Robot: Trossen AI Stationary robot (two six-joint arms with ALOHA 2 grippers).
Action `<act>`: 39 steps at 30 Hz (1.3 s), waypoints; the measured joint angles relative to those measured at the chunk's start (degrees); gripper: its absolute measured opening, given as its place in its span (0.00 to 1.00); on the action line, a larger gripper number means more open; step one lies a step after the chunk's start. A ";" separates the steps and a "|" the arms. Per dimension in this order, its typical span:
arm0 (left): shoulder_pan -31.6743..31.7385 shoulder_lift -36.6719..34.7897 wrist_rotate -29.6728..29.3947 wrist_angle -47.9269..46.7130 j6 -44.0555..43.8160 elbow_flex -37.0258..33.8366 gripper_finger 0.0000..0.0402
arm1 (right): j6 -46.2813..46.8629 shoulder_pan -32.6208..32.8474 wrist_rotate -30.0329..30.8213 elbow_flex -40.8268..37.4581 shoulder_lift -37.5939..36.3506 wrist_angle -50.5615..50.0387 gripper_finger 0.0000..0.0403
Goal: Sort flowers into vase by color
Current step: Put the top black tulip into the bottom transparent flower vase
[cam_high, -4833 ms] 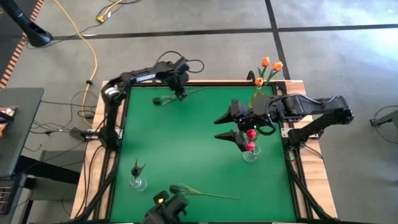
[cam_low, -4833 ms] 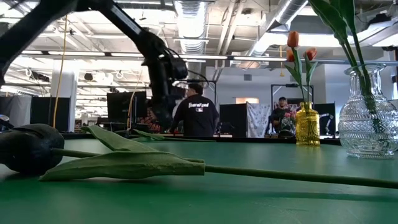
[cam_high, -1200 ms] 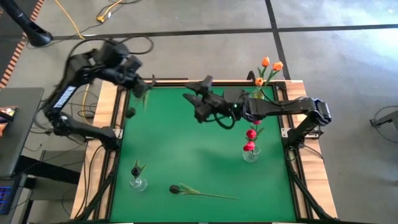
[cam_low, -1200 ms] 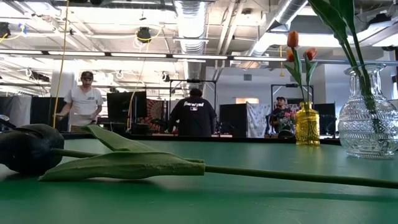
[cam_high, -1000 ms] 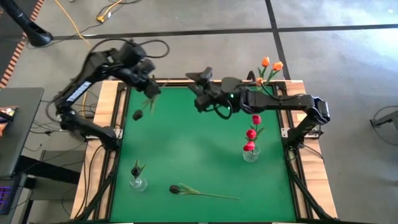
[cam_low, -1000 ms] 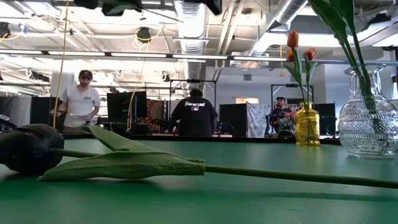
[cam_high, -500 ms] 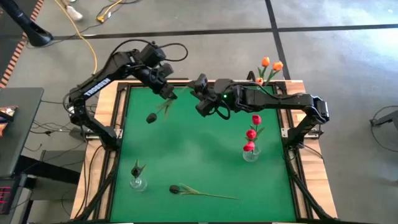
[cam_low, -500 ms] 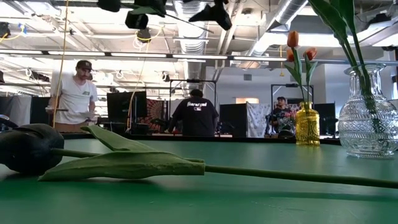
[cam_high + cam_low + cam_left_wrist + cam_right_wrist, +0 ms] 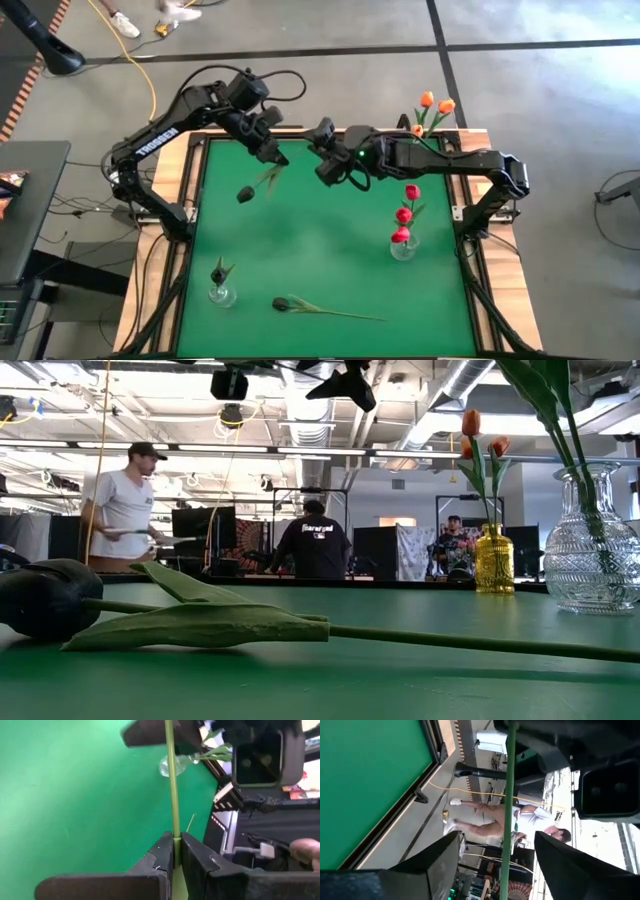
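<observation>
2 pincers: mid-air handover above desk [image 9: 300, 260].
Left pincer [image 9: 175, 851]: pinching dark tulip [image 9: 245, 193] stem.
Right pincer [image 9: 506, 851]: spread around stem.
Risk: left release before right clamps, tulip drops.

Open industrial lab: exposed ceiling ducts [image 9: 300, 390], concrete floor [image 9: 520, 20], workstation monitors [image 9: 195, 525], people [image 9: 318, 545]

I see a dark tulip [image 9: 45, 598] lying lower left, a clear vase [image 9: 594, 545] far right, a yellow vase [image 9: 494, 566] beside it.

Grey concrete floor [image 9: 330, 25], yellow cable [image 9: 148, 85], ceiling ducts [image 9: 305, 390].
</observation>
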 joint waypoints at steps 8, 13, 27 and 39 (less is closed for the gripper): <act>-1.06 0.00 -0.65 -0.02 0.19 0.00 0.04 | 0.04 0.02 0.02 0.00 0.00 0.11 0.52; -1.06 0.00 -1.85 -0.02 0.21 0.00 0.04 | 0.03 0.32 0.02 0.00 0.00 0.11 0.33; -1.47 0.00 -5.36 0.67 9.75 0.00 0.21 | 3.32 0.76 -0.56 0.00 0.00 -0.76 0.06; 1.80 -0.55 -5.67 3.10 18.60 6.29 0.49 | 3.97 0.31 -1.17 0.00 0.00 -2.39 0.06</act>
